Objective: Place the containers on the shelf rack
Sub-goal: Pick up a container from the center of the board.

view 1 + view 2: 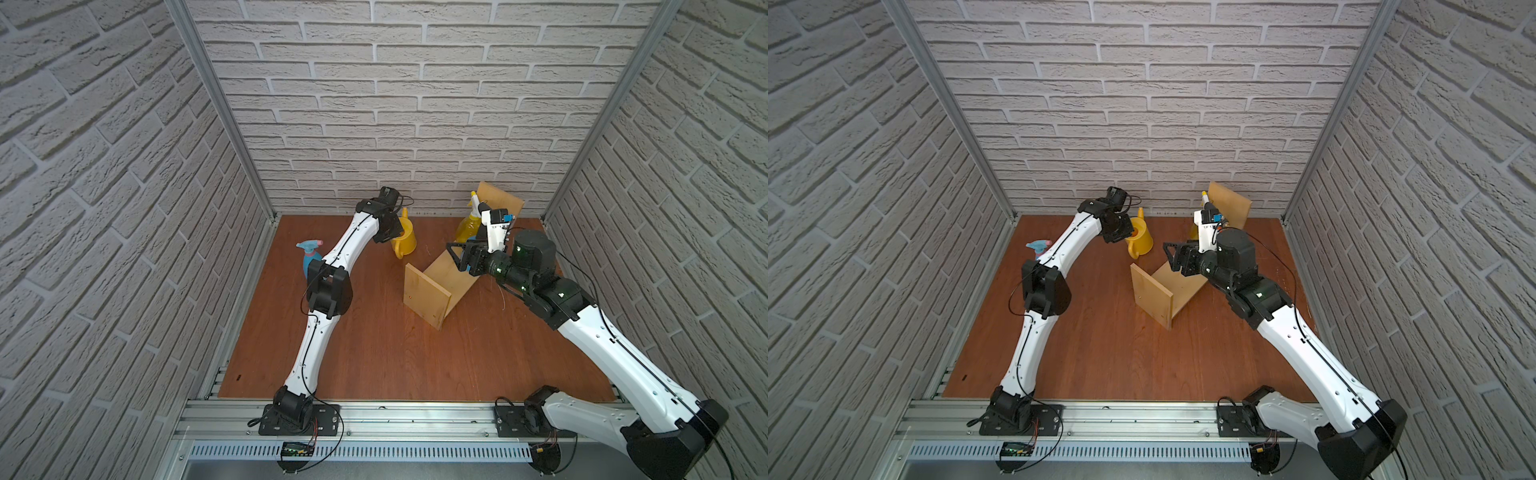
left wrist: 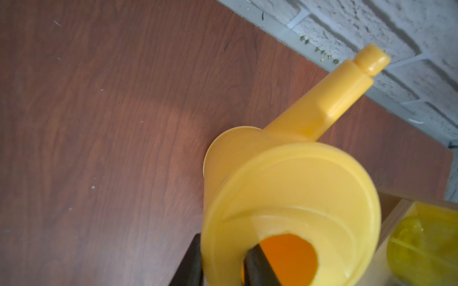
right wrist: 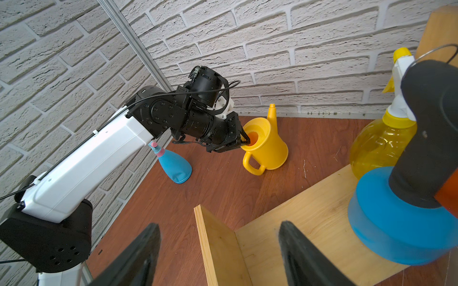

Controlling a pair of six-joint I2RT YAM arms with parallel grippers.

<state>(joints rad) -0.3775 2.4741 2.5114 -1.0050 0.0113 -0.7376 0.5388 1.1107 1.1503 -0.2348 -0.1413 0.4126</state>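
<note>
The yellow watering can [image 1: 406, 242] [image 3: 267, 148] stands on the table near the back wall. My left gripper [image 3: 245, 142] [image 2: 224, 250] is shut on its rim, one finger inside the mouth and one outside. The plywood shelf rack [image 1: 440, 282] [image 3: 309, 222] lies slantwise at the right. On its board stand the blue pressure sprayer [image 3: 396, 235] and, behind it, the translucent yellow spray bottle [image 3: 379, 146] [image 1: 467, 226]. My right gripper [image 1: 459, 257] [image 3: 219, 226] hangs open above the rack's near end panel, holding nothing. The light-blue spray bottle [image 1: 309, 257] [image 3: 173, 163] stands at the left, partly behind my left arm.
Brick-pattern walls close the table on three sides, and the can's spout [image 2: 371, 59] points at the back one. The rack's far end panel [image 1: 500, 201] leans up against the back right corner. An aluminium rail [image 1: 395, 419] with both arm bases runs along the front edge.
</note>
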